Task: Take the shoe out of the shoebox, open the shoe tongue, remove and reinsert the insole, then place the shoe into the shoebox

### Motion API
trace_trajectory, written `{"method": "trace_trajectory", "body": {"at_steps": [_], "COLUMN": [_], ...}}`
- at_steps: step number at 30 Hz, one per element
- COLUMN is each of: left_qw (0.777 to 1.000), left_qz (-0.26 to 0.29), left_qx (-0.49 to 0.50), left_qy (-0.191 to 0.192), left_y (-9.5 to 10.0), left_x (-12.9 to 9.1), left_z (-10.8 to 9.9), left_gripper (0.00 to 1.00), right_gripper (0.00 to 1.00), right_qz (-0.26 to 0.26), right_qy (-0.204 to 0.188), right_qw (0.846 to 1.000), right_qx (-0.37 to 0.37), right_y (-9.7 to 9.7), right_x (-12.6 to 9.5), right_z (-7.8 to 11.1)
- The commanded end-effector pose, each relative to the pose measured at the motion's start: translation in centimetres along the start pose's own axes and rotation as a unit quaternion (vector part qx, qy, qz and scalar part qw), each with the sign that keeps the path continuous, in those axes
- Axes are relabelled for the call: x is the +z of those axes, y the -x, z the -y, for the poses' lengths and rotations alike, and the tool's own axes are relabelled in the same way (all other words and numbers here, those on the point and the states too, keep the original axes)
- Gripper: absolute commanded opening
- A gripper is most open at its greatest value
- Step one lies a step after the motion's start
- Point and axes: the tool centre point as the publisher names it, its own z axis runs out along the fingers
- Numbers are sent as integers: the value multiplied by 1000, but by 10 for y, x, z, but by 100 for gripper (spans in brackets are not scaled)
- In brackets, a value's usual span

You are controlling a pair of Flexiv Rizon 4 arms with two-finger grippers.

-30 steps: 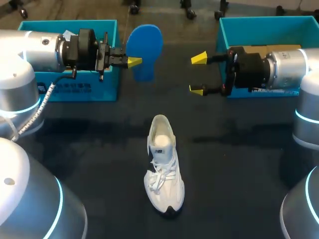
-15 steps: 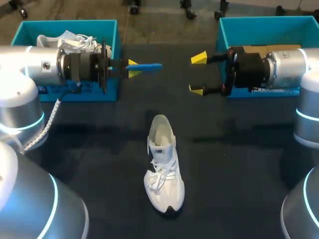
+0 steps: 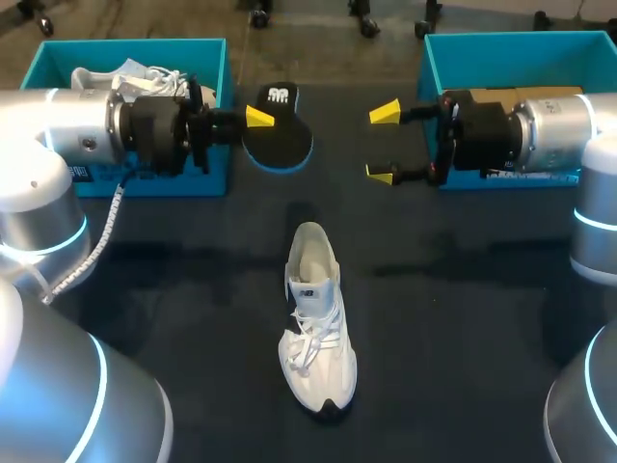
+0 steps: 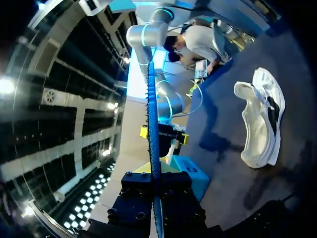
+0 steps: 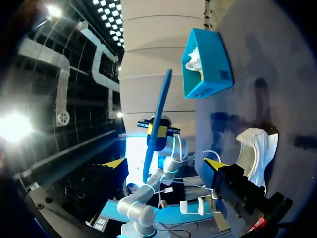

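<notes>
A white shoe (image 3: 316,318) lies on the black table, toe towards me, its opening bare. My left gripper (image 3: 258,118) is above the table's far left, shut on the side edge of the insole (image 3: 277,135), whose black top side with blue rim faces upward. In the left wrist view the insole (image 4: 152,119) runs edge-on from between the fingers of the left gripper (image 4: 156,174), the shoe (image 4: 261,119) off to one side. My right gripper (image 3: 384,143) hangs open, facing the insole from the right. Its own view shows the insole (image 5: 158,121) ahead of the right gripper (image 5: 166,166).
A teal shoebox (image 3: 217,145) at the far left holds another white shoe (image 3: 130,75). A second teal box (image 3: 434,58) stands at the far right behind my right arm. The first shoebox (image 5: 208,67) also appears in the right wrist view.
My left wrist has rolled, turning the insole from its blue underside, through edge-on, to its black top side facing up. The right arm and the shoe stayed still.
</notes>
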Motion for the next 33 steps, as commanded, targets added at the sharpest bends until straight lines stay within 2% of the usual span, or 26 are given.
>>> {"method": "trace_trajectory", "body": {"at_steps": [1, 6, 12, 17, 22, 33], "left_qw": [826, 827, 840, 862, 874, 931], "left_qz": [23, 14, 11, 14, 9, 23], "left_qx": [562, 561, 541, 506, 485, 366], "left_qy": [-28, -20, -23, -23, -25, -2], "left_y": [-6, -10, -10, -9, -11, -14], "left_x": [1, 3, 8, 13, 18, 21], "left_z": [-3, -13, -20, -21, -20, -27], "left_gripper": [0, 0, 0, 0, 0, 0], "right_gripper": [100, 100, 100, 100, 100, 100], "right_qz": [0, 0, 1, 21, 26, 30], "right_qy": [1, 1, -6, -18, -24, -21], "right_qw": [1000, 1000, 1000, 999, 998, 996], "right_qx": [0, 0, -11, -27, -46, -82], "right_y": [1, 1, 0, 6, 13, 23], "right_x": [2, 2, 3, 13, 24, 35], "right_z": [0, 0, -4, -8, -11, -13]}}
